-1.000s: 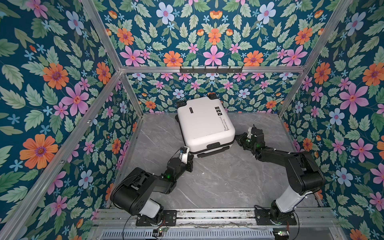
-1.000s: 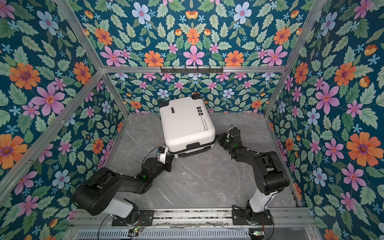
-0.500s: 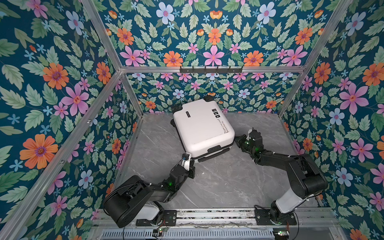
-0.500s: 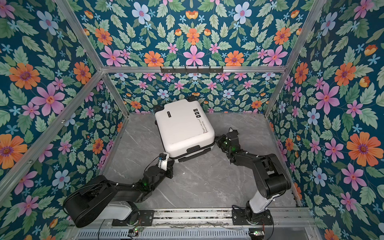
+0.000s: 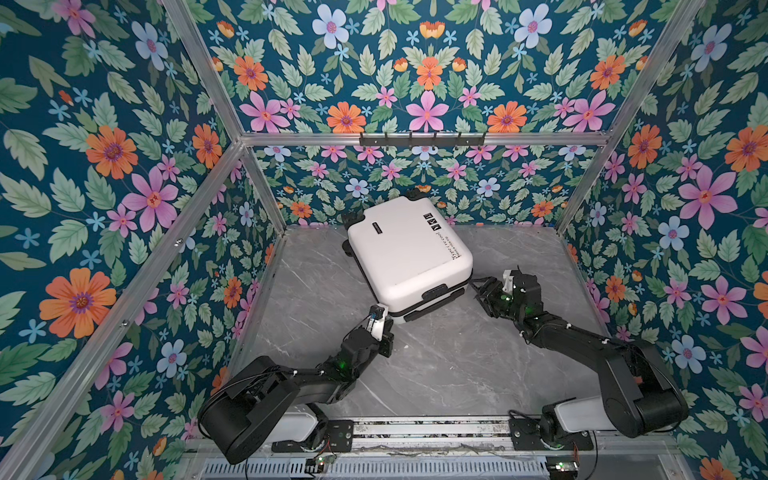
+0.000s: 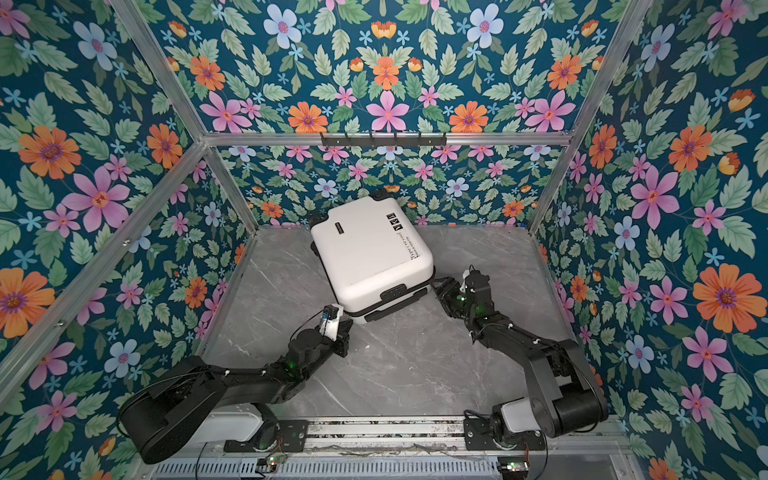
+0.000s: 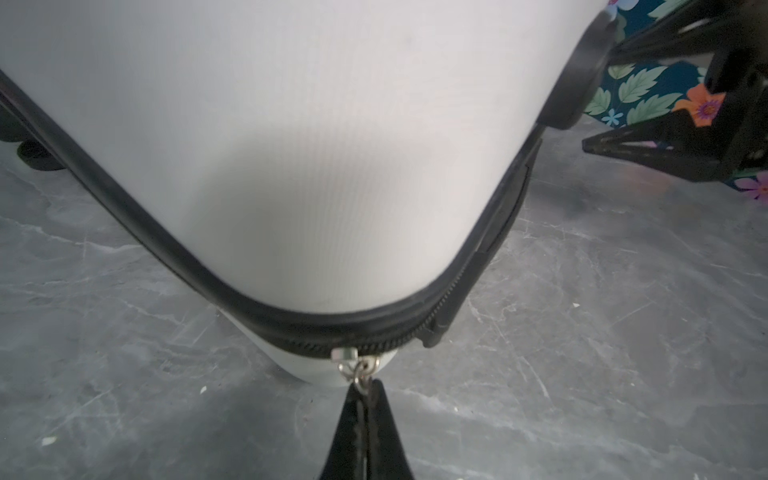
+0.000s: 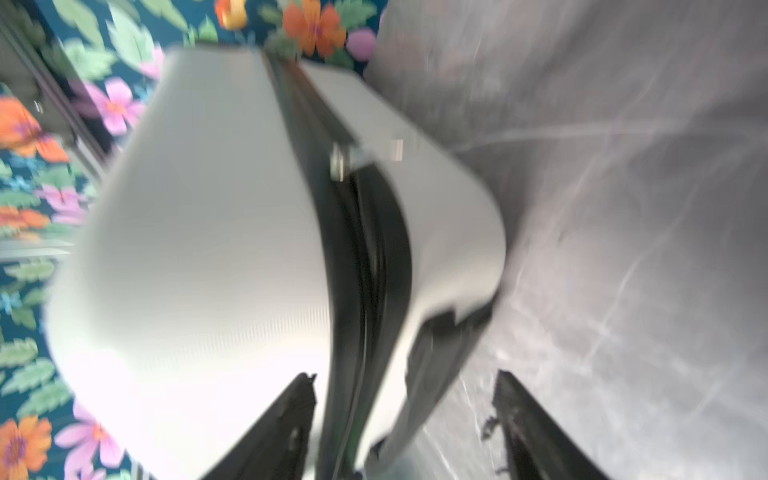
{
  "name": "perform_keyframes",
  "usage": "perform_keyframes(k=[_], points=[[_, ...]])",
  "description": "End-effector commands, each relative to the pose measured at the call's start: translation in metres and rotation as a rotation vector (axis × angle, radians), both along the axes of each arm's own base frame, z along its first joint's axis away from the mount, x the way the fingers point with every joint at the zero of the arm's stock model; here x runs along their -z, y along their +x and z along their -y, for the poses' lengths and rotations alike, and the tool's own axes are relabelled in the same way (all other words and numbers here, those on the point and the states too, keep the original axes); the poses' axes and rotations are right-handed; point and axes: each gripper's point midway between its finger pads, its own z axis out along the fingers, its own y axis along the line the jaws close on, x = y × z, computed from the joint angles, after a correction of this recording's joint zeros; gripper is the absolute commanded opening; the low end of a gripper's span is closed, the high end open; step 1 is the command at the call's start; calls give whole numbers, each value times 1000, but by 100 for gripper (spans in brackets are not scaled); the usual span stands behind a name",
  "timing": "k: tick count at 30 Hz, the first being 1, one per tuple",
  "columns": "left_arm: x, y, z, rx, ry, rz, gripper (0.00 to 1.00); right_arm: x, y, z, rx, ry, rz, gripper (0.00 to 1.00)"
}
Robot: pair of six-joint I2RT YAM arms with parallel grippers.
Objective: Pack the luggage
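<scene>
Luggage (image 7: pixel 291 145) zipper pull (image 7: pixel 360 369) in left claw (image 7: pixel 363 392)

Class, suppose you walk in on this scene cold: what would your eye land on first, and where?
The loud floral walls on every side, then the white luggage lying at the back of the grey table. Close up, the left end effector pinches its zipper pull at the near corner, while the right end effector stands open at another corner.

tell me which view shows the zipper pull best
Left wrist view: the zipper pull is sharp, pinched in the left gripper. In both top views it cannot be made out; the right wrist view is blurred.
</scene>
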Motion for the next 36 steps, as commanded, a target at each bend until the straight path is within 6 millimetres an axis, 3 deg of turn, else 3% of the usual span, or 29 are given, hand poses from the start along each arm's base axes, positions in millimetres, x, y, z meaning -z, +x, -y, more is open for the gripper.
perform_keyframes(k=[1, 6, 13, 24, 25, 27, 36], points=[[-59, 11, 10, 4, -127, 175, 0, 0, -19, -24, -69, -24, 28, 60], [-61, 12, 12, 10, -122, 174, 0, -1, -37, -56, -118, -21, 64, 55], [-57, 12, 13, 13, -120, 160, 0, 15, -31, -79, -124, 49, 41, 56], [-57, 11, 10, 12, -127, 157, 0, 22, -8, -81, -58, 79, 98, 55], [-57, 11, 10, 11, -127, 158, 0, 34, -6, -80, -43, 74, 77, 54], [-58, 10, 10, 13, -128, 159, 0, 39, -2, -78, -14, 87, 83, 51], [-57, 9, 10, 20, -123, 150, 0, 37, 12, -74, 55, 189, 180, 43]])
